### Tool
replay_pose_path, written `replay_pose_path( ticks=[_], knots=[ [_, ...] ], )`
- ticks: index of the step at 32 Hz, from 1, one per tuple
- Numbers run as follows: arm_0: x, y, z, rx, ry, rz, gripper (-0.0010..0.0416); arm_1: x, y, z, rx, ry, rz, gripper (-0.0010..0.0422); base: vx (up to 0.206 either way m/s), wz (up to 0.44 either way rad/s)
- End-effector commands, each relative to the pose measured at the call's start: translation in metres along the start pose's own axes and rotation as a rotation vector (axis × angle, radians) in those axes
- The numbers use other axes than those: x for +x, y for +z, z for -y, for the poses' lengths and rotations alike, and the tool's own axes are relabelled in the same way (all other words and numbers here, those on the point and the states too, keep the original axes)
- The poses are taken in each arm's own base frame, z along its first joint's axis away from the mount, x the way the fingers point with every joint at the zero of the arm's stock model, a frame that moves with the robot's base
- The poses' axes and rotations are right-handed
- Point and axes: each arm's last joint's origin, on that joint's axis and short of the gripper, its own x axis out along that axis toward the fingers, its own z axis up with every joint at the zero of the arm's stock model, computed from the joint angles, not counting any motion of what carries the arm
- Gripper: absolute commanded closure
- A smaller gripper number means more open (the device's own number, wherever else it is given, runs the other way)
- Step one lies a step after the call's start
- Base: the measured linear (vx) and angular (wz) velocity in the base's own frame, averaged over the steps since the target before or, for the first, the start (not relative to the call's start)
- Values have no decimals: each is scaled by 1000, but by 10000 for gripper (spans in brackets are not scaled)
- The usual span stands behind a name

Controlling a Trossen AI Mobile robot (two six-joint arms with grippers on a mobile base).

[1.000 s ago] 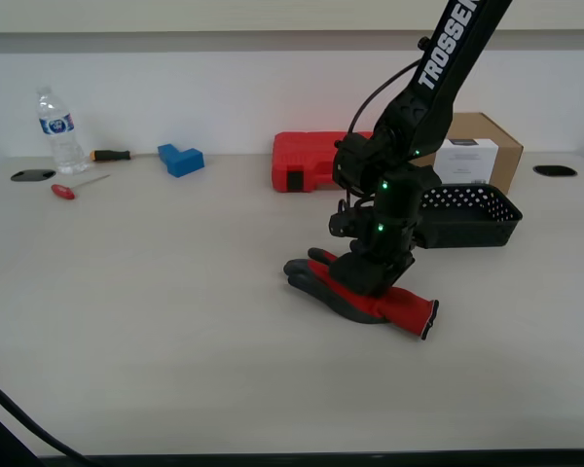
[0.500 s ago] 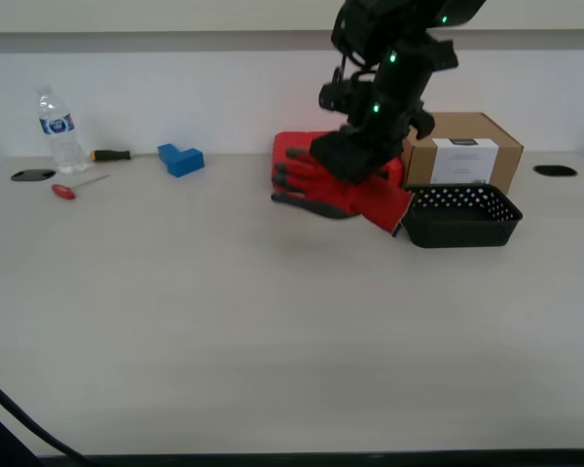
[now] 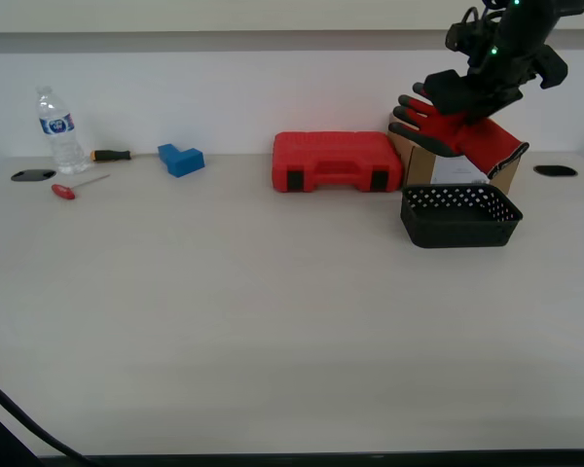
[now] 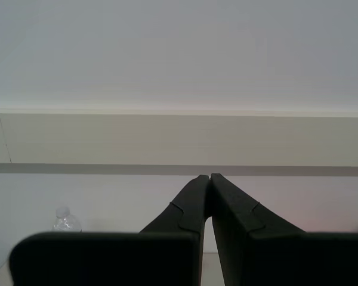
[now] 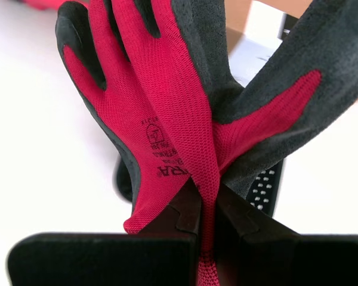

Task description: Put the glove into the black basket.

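The red glove (image 3: 459, 128) with dark grey fingers hangs high in the air at the exterior view's right, in front of the cardboard box and just above and behind the black basket (image 3: 459, 216). My first gripper (image 3: 475, 95) is shut on the glove. In the first wrist view the glove (image 5: 167, 119) is pinched between the jaws of my first gripper (image 5: 207, 208), with part of the basket (image 5: 264, 187) below it. My second gripper (image 4: 209, 185) is shut and empty, pointing at the wall; it does not show in the exterior view.
A red tool case (image 3: 336, 161) lies to the exterior view's left of the basket, and a brown cardboard box (image 3: 415, 161) stands behind it. Far left are a water bottle (image 3: 56, 131), a blue block (image 3: 181, 159) and two screwdrivers (image 3: 110, 155).
My first gripper has lifted the glove off the table and carried it up and to the exterior view's right, from mid-table to above the basket and box.
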Motion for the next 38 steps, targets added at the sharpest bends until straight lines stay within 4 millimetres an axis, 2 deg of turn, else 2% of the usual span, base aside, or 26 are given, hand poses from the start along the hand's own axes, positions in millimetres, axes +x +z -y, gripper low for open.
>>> replay_pose_path(
  ticks=[1,5,8,14,22,25,27,30,31,33,36,38],
  knots=[
    [17,-4,13,26,-5,2,407,0,1,0,0,1,5,412,0,0],
    [49,-17,19,45,20,-55,407,0,0,0,0,1,3,412,0,0],
    [79,-28,16,46,25,-72,407,0,0,0,0,1,2,412,0,0],
    [119,-33,12,-6,47,-123,407,0,0,0,0,1,1,412,0,0],
    [117,-15,19,14,43,-107,403,0,0,0,0,1,1,412,0,0],
    [116,-16,22,21,41,-113,380,0,0,0,0,1,1,412,0,0],
    [116,-17,24,23,41,-125,318,0,0,0,0,0,1,412,0,0],
    [116,-18,24,24,41,-125,279,0,0,0,0,1,1,412,0,0],
    [116,-18,24,15,41,-125,249,0,0,0,0,1,1,412,0,0],
    [117,-17,24,-11,43,-122,228,0,0,0,0,1,1,412,0,0],
    [111,-11,25,-16,72,-83,219,0,0,0,0,0,1,412,0,0],
    [94,0,27,-11,102,-24,241,0,0,0,0,1,1,412,0,0]
  ],
)
